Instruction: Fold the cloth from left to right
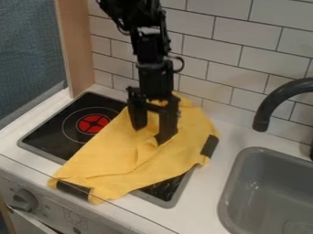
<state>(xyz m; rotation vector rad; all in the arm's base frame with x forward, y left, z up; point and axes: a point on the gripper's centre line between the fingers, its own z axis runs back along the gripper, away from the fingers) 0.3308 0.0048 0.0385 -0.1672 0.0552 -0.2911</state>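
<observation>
The gripper (151, 132) hangs straight down over the upper middle of the yellow cloth (119, 160), its two fingers apart and their tips at the cloth's surface. A small raised crease of cloth lies by the right fingertip; nothing is seen clamped between the fingers. The cloth lies wrinkled at a slant across the stove, from near the back wall to the front edge of the counter. Dark patches show at its right edge and its front left corner.
The black stove top (49, 130) with a red burner mark shows left of the cloth. At the right are a grey sink (245, 171) and a dark curved faucet (276, 98). A tiled wall (205, 84) stands behind, and a wooden panel (76, 50) at the left.
</observation>
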